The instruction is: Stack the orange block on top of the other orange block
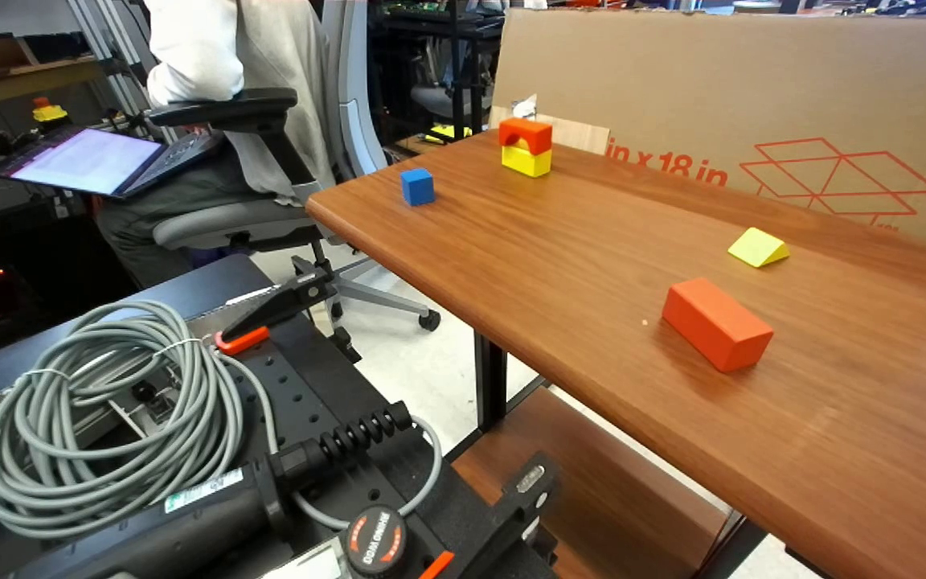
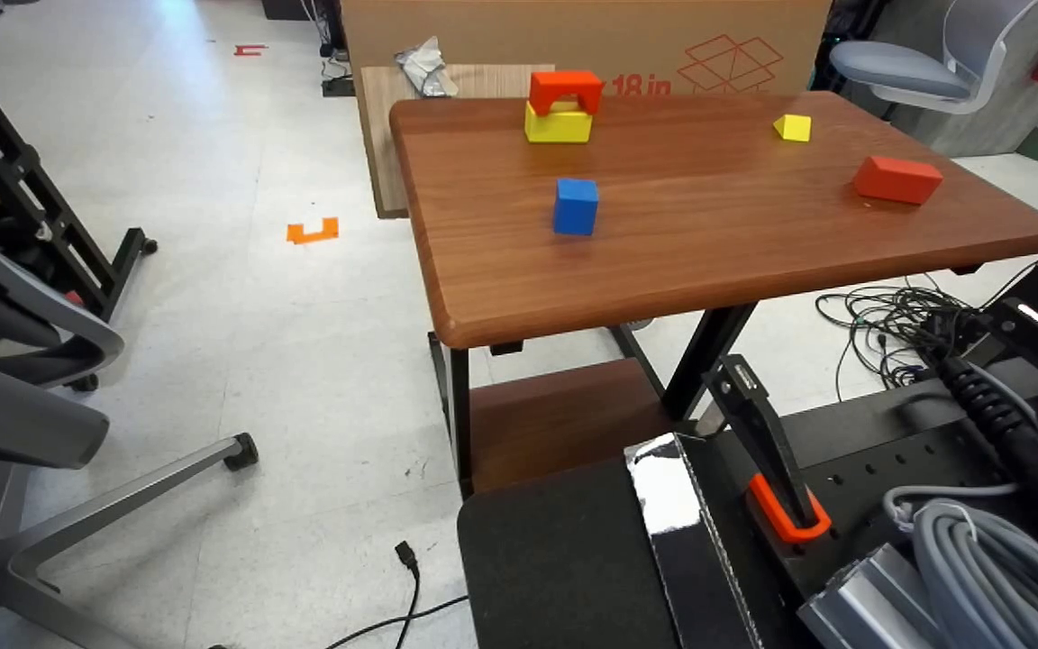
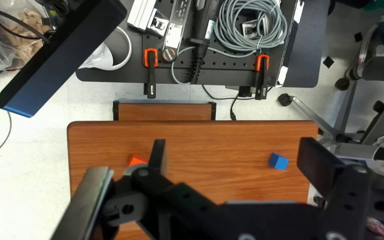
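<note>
Two in orange: the brick (image 1: 716,326) lies near a yellow wedge (image 1: 758,248); the arch (image 1: 527,135) sits on a yellow block (image 1: 526,163), well apart.
Claw (image 3: 233,146): spread wide, gripping nothing.
Hidden: in the wrist view, the claw masks part of the brick.
Cut off: in an exterior view, the worktop (image 1: 873,402) runs out of frame.
Edges: arch near the cardboard (image 1: 672,80) side.
Open room: worktop between brick and blue cube (image 2: 576,207).

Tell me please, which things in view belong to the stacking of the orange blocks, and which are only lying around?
For the job:
orange brick
orange arch, probably the other orange block meant
open gripper

Only lying around:
blue cube
yellow wedge
yellow block, though it supports the arch
grey cable coil
</note>
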Available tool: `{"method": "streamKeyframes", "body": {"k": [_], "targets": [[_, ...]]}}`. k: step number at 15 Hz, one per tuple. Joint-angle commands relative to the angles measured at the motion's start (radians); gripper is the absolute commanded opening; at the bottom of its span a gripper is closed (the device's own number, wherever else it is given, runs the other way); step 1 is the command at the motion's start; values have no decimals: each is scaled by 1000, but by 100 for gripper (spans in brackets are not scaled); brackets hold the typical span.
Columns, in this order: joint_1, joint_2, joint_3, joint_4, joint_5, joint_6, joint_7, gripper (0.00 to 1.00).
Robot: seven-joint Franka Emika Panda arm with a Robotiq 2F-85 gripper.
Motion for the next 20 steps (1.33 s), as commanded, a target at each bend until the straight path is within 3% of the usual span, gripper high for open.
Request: {"method": "streamKeyframes", "body": {"k": [1, 7, 20], "targets": [[-20, 60, 68, -17, -25, 114, 78, 100], [-18, 183, 127, -58, -47, 272, 197, 100], [-31, 441, 134, -47, -75, 511, 267, 100]]}}
